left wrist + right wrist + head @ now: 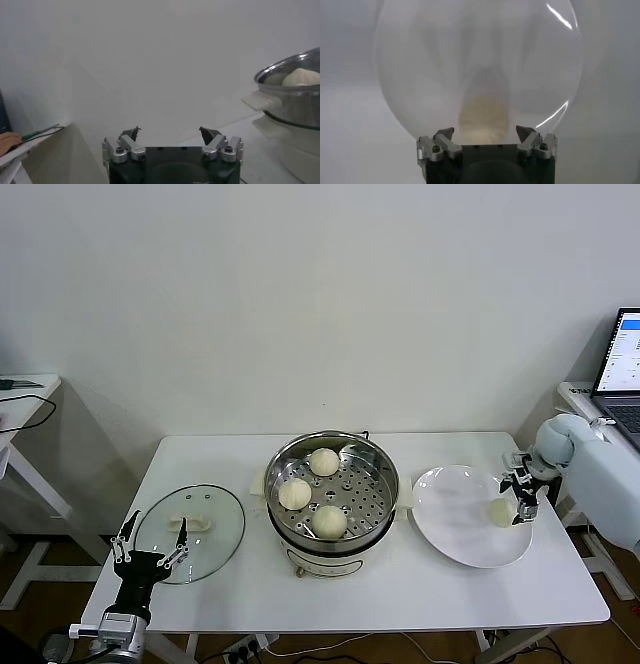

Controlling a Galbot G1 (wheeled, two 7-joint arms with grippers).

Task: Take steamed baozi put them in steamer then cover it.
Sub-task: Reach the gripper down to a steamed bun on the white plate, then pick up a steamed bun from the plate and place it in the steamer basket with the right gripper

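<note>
- Bun number four [499,512] lies on the white plate [460,529] at the table's right, directly under the right gripper [522,502], whose fingers [526,134] stand spread wide to either side of it, nothing clamped.
- Three more baozi [323,462] sit on the perforated tray inside the steamer [372,496] at the table's centre, pleats up; being round, they show no long axis.
- The cover [190,532] lies flat on the table's left, handle upward with its length running left to right.
- The left gripper [150,554] hovers at the cover's near edge, fingers spread, holding nothing.
- The table [420,594] is white, set against a plain pale wall; a laptop [621,369] stands at far right.
</note>
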